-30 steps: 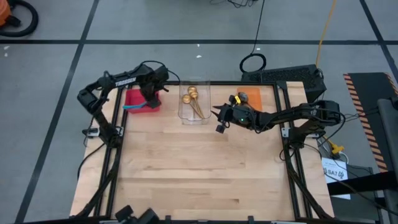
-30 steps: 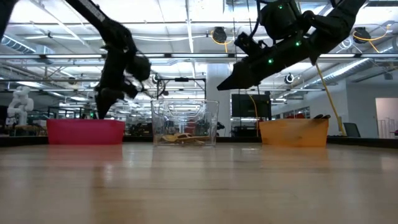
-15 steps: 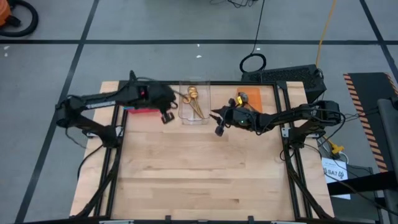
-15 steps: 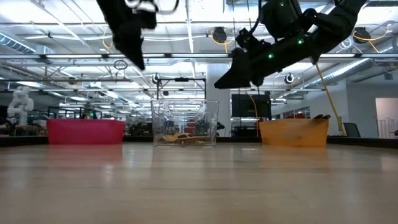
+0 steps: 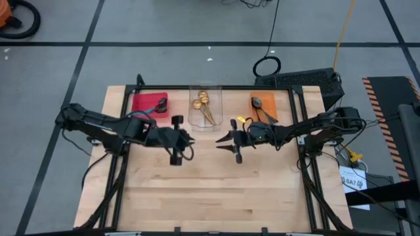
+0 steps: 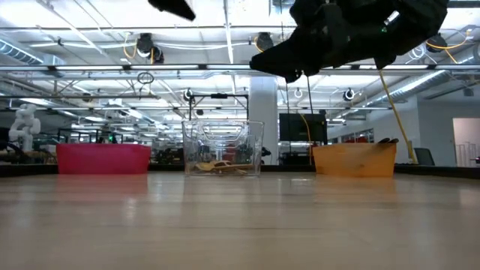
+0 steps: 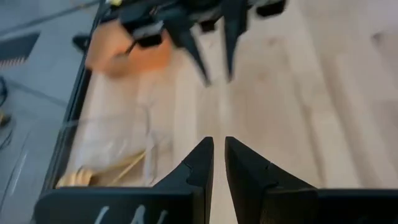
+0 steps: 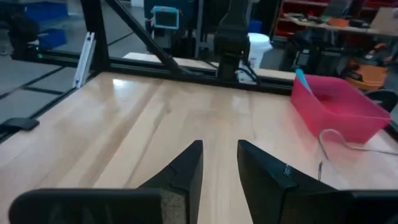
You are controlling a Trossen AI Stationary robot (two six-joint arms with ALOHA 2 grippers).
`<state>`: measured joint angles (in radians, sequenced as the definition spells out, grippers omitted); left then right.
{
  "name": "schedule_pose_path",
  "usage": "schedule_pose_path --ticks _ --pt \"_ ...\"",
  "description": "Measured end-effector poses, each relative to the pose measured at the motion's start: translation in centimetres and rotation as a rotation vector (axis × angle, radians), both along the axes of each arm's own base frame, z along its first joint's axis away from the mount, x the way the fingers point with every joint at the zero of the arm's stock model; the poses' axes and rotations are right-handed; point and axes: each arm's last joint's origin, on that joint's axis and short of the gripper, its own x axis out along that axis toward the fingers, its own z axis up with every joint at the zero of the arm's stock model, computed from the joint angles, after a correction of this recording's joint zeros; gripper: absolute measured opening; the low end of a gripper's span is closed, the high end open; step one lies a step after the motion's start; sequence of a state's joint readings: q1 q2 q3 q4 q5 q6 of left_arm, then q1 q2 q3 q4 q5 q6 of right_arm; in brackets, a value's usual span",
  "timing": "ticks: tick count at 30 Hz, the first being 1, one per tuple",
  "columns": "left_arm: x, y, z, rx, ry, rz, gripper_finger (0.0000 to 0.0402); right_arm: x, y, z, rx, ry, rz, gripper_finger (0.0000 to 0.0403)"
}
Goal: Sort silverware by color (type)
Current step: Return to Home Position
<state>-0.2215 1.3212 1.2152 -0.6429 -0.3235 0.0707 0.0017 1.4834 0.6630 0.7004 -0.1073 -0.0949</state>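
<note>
gold spoons [image 5: 205, 107] lie in the clear bin [image 5: 205, 122], apart from both empty grippers

no text, labels or numbers readable anywhere but on the white label right of the table

I count three bins at the top of my high view: one red bin [image 5: 149, 105] at upper left, one clear bin [image 5: 205, 109] in the middle, one orange bin [image 5: 264, 105] at upper right. I see about three gold spoons [image 5: 204, 103] in the clear one, one dark spoon [image 5: 258, 103] in the orange one, and one blue handle [image 8: 302, 79] poking from the red one.
</note>
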Motion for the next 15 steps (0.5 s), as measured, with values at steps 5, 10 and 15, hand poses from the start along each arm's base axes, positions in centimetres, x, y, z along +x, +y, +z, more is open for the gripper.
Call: schedule_pose_path --ticks 5,10,15 --pt "0.2 -1.8 0.7 0.0 -0.085 -0.078 0.0049 -0.1 1.0 0.5 -0.033 -0.035 0.04 0.0093" --pt "0.4 -2.5 1.2 0.046 -0.136 -0.173 0.0049 -1.0 2.1 2.0 -0.142 -0.107 0.119 0.0093" --pt "0.8 -2.1 1.5 0.022 -0.173 -0.213 0.0049 -4.1 1.8 2.8 -0.179 -0.17 0.175 0.0093"
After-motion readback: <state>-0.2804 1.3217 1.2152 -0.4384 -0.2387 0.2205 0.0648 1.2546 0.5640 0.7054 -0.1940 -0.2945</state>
